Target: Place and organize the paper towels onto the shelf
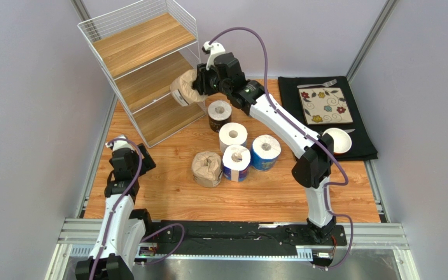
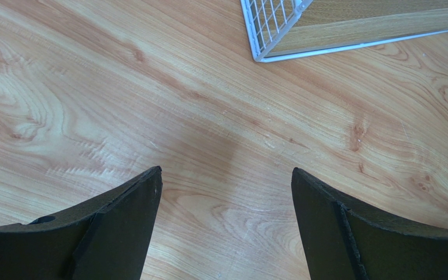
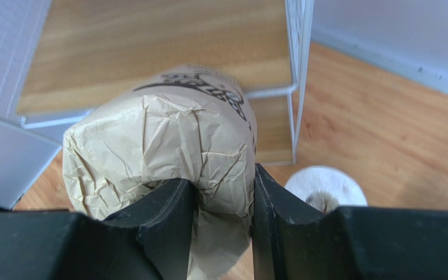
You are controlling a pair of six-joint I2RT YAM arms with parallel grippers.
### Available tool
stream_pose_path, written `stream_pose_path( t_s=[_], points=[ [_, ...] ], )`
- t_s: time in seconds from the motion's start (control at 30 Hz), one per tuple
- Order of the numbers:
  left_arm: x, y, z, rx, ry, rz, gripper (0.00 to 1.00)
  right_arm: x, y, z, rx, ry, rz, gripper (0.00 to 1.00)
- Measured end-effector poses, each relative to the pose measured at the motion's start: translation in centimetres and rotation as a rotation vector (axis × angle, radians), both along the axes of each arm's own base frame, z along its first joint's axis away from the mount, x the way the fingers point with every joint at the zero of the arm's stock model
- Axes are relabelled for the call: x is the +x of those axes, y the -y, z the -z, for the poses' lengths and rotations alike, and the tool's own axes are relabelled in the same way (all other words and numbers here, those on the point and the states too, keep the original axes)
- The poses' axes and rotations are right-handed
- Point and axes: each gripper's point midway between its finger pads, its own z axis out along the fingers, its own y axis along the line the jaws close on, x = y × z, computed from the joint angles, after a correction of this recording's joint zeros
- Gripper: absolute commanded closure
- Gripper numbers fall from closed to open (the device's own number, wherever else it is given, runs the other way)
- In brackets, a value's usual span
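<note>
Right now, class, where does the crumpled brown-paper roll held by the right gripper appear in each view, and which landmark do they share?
Top external: crumpled brown-paper roll upper centre, in the right gripper, beside the white wire shelf with wooden boards.
Left wrist: not in view.
Right wrist: centre, pinched between the fingers.
Shared landmark: that shelf.

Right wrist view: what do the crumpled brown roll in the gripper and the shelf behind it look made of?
Crumpled brown paper roll, pinched in the right gripper: matte kraft-like paper wrap, sharply creased, dark print on it; contents hidden. Tall white wire shelf: thin grid rods, probably white-coated metal; its boards show light wood grain, solid or laminate unclear.
</note>
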Motion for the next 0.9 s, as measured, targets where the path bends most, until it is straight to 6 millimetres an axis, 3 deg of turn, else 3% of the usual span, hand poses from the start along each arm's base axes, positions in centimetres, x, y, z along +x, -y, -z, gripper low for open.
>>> stream_pose_path(
  t_s=[0.23, 0.57, 0.9],
  points=[
    [0.0, 0.1, 0.0, -0.004, -0.001, 0.005, 0.11, -3.1, 1.6, 3.2, -0.041, -0.065, -0.026, 0.79],
    [0.0, 0.2, 0.1, -0.006, -0.002, 0.008, 0.1, -2.2, -0.3, 4.6, 0.008, -0.082, -0.025, 0.8],
    [0.0, 0.3, 0.1, -0.011, -0.003, 0.014, 0.11, -1.0, -2.9, 12.4, -0.042, -0.175, 0.0, 0.8]
  ],
)
